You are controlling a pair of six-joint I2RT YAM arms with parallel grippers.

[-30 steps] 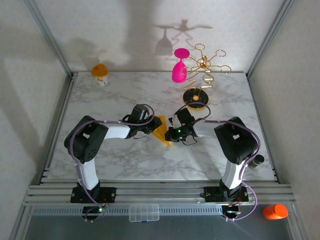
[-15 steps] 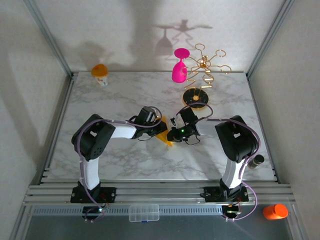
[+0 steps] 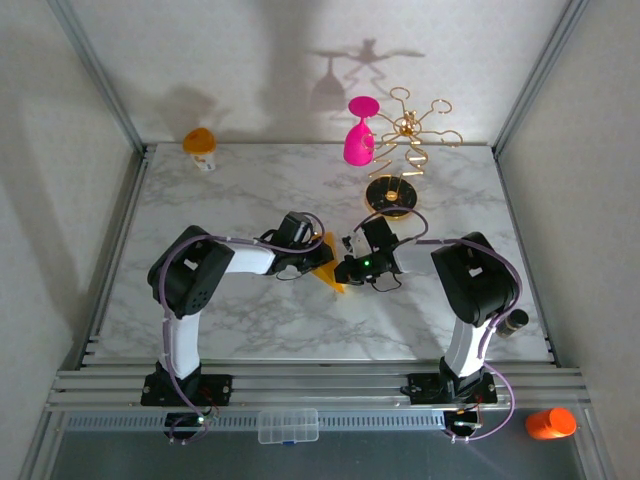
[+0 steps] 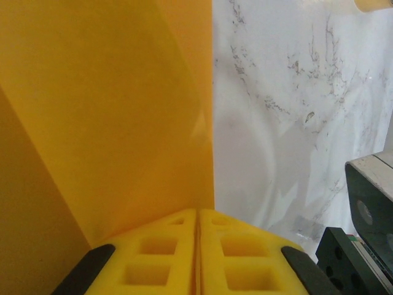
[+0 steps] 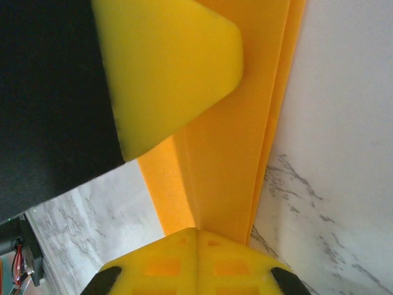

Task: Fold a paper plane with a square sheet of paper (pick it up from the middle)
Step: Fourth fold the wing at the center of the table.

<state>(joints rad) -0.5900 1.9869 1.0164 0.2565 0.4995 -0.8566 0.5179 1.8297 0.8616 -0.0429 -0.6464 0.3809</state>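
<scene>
The square sheet of paper [image 3: 326, 266], yellow-orange and folded into a narrow layered shape with a point toward the near side, is held just above the middle of the marble table [image 3: 200, 220]. My left gripper [image 3: 314, 256] comes in from the left and is shut on it. In the left wrist view the pads [image 4: 166, 246] meet at the paper [image 4: 110, 110]. My right gripper [image 3: 346, 268] is shut on the paper from the right. Its closed pads [image 5: 233, 264] pinch the layered fold [image 5: 233, 166], and a left finger [image 5: 166, 67] sits just above.
A gold rack with a round black base [image 3: 390, 196] stands behind the right gripper, with a pink goblet [image 3: 359, 135] hanging from it. An orange-topped white cup [image 3: 200, 147] sits at the far left corner. Bare marble lies left and near.
My left gripper moved right onto the paper and its jaws closed on it. The right gripper stayed shut on the paper, shifting only slightly.
</scene>
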